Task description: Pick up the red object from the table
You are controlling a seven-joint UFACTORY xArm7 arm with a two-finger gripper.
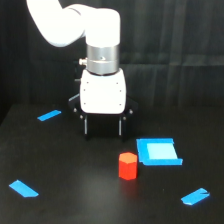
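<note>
The red object point(128, 165) is a small orange-red hexagonal block standing upright on the black table point(75, 170), just left of a blue square piece point(158, 151). My gripper point(102, 131) hangs from the white arm behind and to the exterior view's left of the block, a little above the table. Its two dark fingers point(86, 126) point straight down and stand apart with nothing between them. The gripper is clear of the block.
A blue strip point(49, 115) lies at the back left, another point(23, 188) at the front left, and a third point(195, 196) at the front right. A black curtain hangs behind the table.
</note>
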